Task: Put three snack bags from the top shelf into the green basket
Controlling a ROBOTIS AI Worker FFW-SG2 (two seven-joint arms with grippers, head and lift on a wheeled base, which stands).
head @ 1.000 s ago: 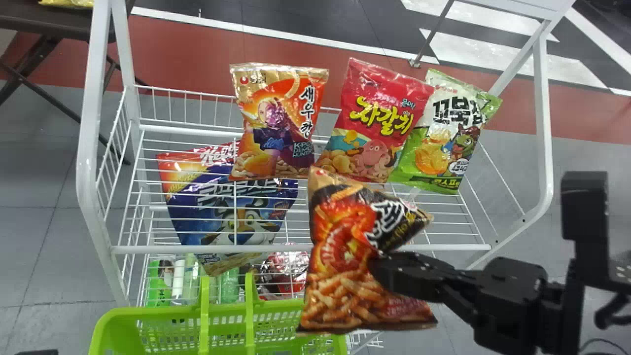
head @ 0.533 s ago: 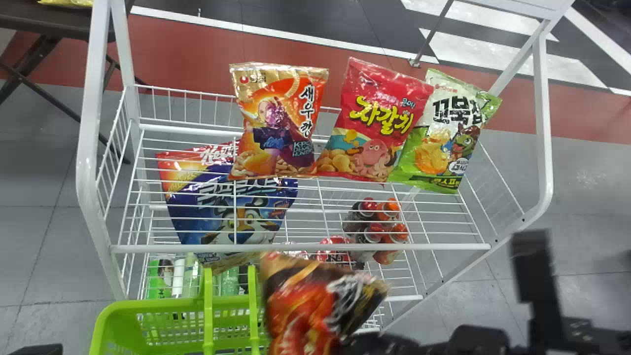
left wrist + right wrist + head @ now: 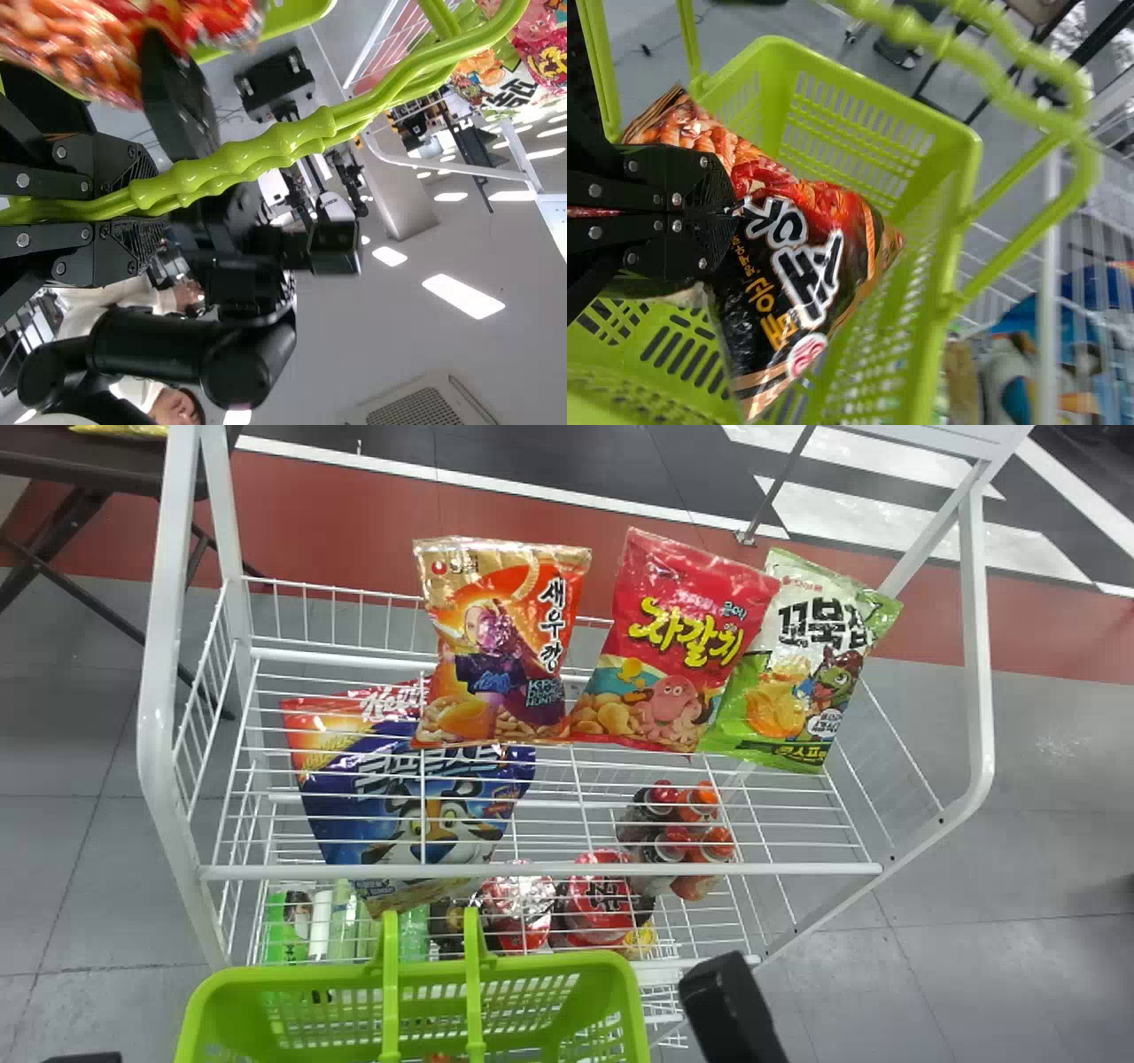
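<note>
Left pincer: the left pincer (image 3: 133,204) grips the green basket's paired handles (image 3: 283,142), its fingers closed in on them.
Tiger cereal bag: at 8 o'clock in the head view, the blue cereal bag (image 3: 434,806) with a cartoon tiger lies below the top shelf, seen through the bars of the white wire rack (image 3: 567,871).
Green basket: at 7 o'clock, the slotted plastic green basket (image 3: 549,959) is on the near side of the rack, its rim cut off by the bottom edge.
Held snack: the black-and-red snack bag (image 3: 788,239) printed with crunchy ridged sticks is at the basket's mouth, between its walls in the right wrist view. How deep it sits, I cannot tell.
Orange snack: at 11 o'clock, the orange-and-gold snack bag (image 3: 500,642) is on the top shelf.
Octopus snack: between 1 and 2 o'clock, the red snack bag (image 3: 678,642) with a pink octopus is on the same shelf, tilted.
Capped bottles: at 4 o'clock, small bottles (image 3: 709,841) with red and orange caps are grouped below the top shelf.
Right pincer: at 5 o'clock, the right pincer (image 3: 731,1005) is narrow, pinching the black-and-red bag.
Turtle snack: at 2 o'clock, the green-and-white snack bag (image 3: 797,664) is beside the octopus one.
</note>
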